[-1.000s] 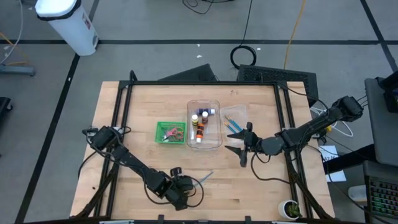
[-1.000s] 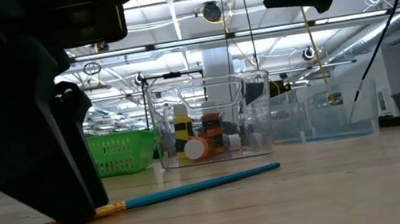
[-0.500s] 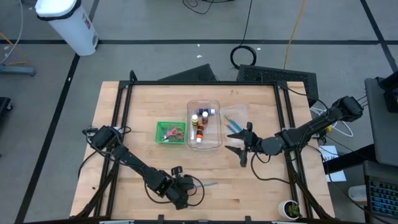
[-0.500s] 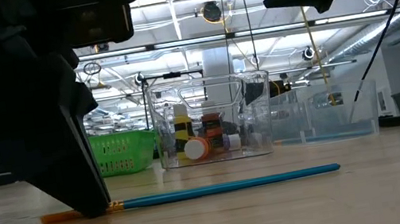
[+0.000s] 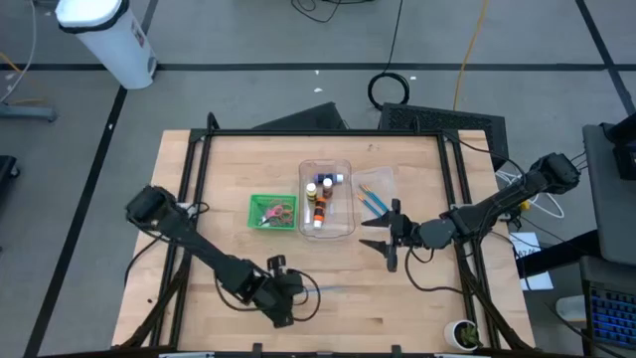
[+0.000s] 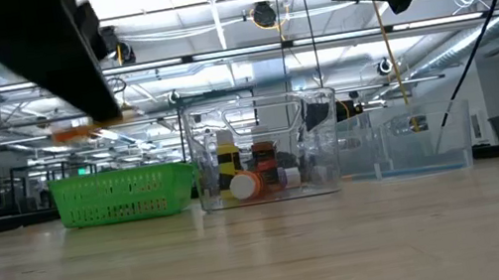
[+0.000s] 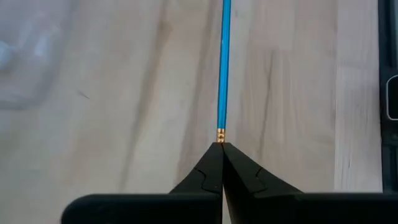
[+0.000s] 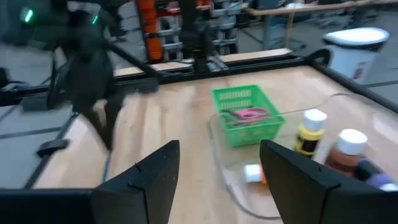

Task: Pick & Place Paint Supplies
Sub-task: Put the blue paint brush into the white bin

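Observation:
A thin blue brush [image 7: 222,68] is held up off the table by my left gripper [image 7: 221,148], which is shut on it near the table's front edge [image 5: 296,293]. In the low view the gripper [image 6: 107,110] is high at the left, with an orange end [image 6: 76,133] sticking out beside it. My right gripper [image 5: 381,239] hovers open right of the clear bin, holding nothing. Paint bottles [image 5: 320,199] stand in the clear bin [image 5: 343,167]. Scissors [image 5: 273,211] lie in a green basket [image 5: 258,224]. My left gripper pinches the brush at the bristle side of its gold ferrule [image 7: 220,134], between the very tips of its two fingers. The fingers slant down from the table's left. The blue shaft [image 7: 224,56] runs straight on from the fingertips, lifted clear of the table.
A second clear tray [image 5: 376,197] with blue brushes sits right of the bottle bin. A black frame [image 5: 194,169] borders the wooden table. The front half of the table around the left gripper is bare wood [image 5: 378,308].
My left gripper has shut on the brush's orange end while the brush lay on the table. The brush turned a little as it shut. The gripper then rose and lifted the brush clear of the wood.

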Motion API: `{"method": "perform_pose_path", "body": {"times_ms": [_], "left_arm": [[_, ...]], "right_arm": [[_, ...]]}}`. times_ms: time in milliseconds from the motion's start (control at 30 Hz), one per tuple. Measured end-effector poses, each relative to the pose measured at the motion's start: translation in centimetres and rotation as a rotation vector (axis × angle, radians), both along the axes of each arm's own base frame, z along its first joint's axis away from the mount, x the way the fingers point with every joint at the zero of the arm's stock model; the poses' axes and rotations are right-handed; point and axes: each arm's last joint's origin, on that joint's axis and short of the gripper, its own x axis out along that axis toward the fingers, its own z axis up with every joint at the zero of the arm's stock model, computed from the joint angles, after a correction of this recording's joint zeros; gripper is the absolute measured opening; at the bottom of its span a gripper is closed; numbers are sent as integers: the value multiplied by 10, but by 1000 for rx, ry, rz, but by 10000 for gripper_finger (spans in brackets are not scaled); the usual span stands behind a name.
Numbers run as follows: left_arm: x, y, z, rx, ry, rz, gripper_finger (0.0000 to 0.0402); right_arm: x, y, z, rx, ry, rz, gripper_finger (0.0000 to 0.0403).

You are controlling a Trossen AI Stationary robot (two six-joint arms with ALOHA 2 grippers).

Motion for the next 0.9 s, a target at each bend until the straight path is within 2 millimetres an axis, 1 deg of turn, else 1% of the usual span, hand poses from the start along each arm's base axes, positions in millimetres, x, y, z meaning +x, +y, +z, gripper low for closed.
{"method": "perform_pose_path", "body": {"times_ms": [200,367,567,667,733,900], "left_arm": [[-14,6,43,45,-147,3,1],[-19,12,60,84,-216,21,1],[-14,22,61,92,-209,32,1],[-11,26,61,92,-210,46,0],[-10,28,61,96,-209,45,0],[-9,32,60,88,-184,45,0]], "right_arm": [[-2,2,-8,21,-68,118,215],[1,8,-21,-12,-124,243,220],[15,20,-37,-81,-165,326,233],[21,22,-42,-71,-208,342,239],[25,22,-45,-73,-207,335,239],[36,25,-43,-102,-209,333,231]]}}
